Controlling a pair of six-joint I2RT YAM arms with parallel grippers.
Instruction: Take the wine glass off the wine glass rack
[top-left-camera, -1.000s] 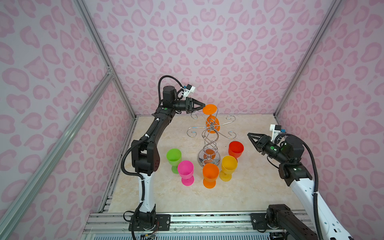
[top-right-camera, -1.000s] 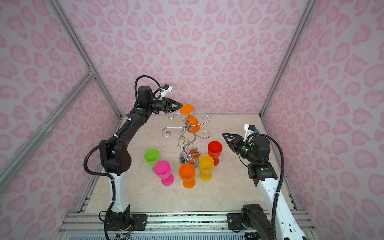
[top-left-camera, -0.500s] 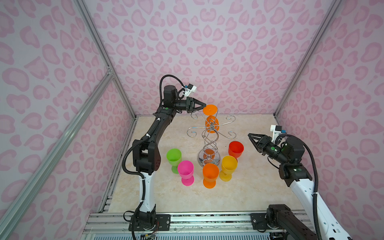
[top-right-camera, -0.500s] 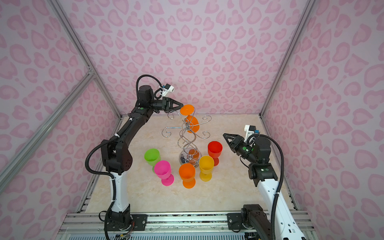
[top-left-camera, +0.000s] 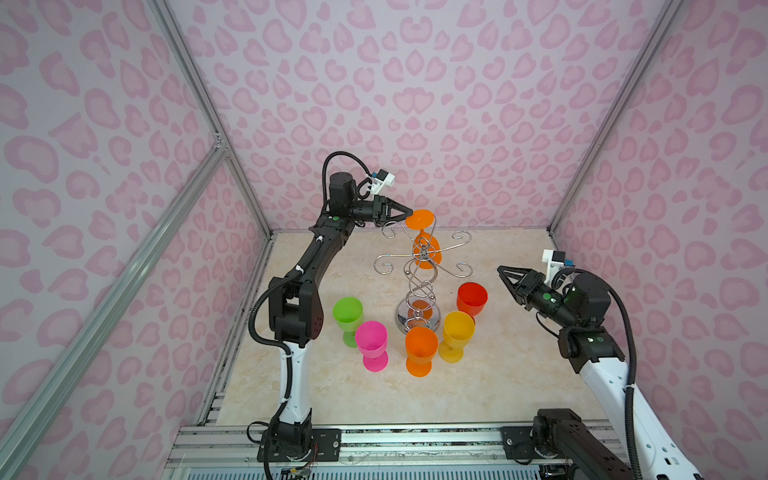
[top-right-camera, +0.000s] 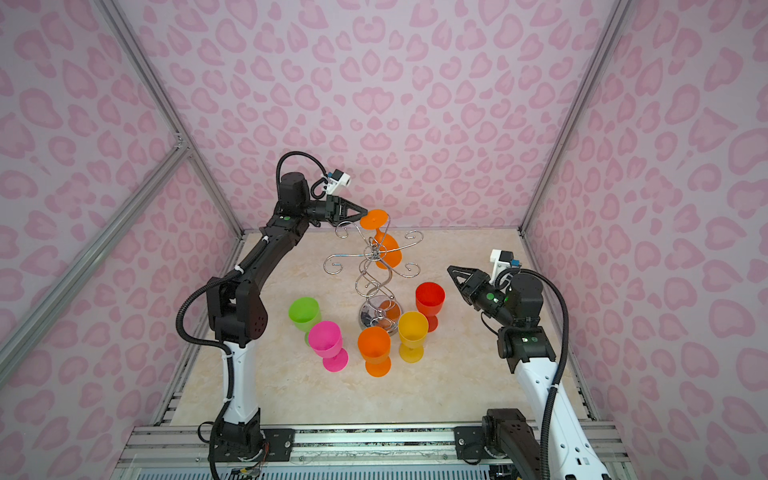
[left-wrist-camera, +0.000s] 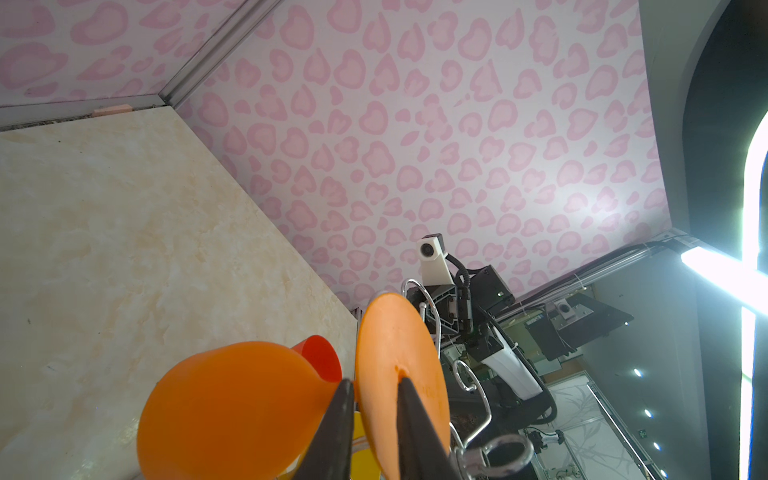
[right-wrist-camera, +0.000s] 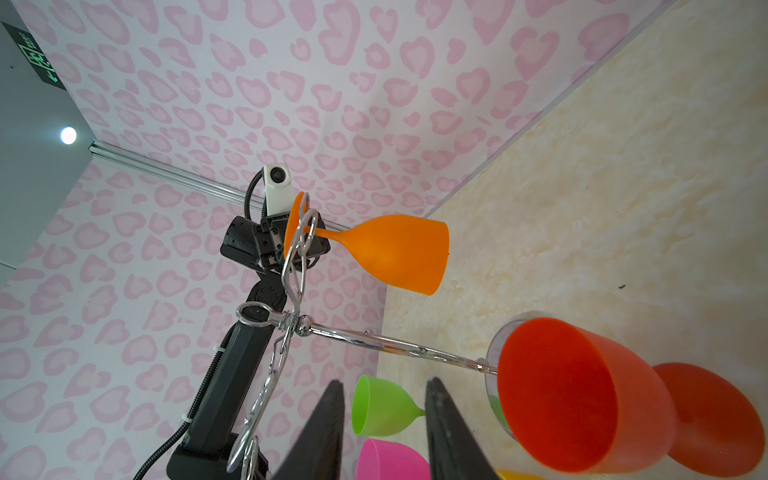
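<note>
Wine glass (top-left-camera: 430, 249) inverted, stem near vertical

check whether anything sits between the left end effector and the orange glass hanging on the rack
Nothing visible: the left end effector straddles the hanging orange glass at its foot. Only the wire arm of the rack around its stem must be cleared.

Shiny chrome wine glass rack (top-left-camera: 430, 322); matt plastic wine glass (right-wrist-camera: 399, 253).

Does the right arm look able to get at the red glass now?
Probably yes: the right gripper hangs open near the red glass, with nothing between them, though it isn't aimed straight at it.
</note>
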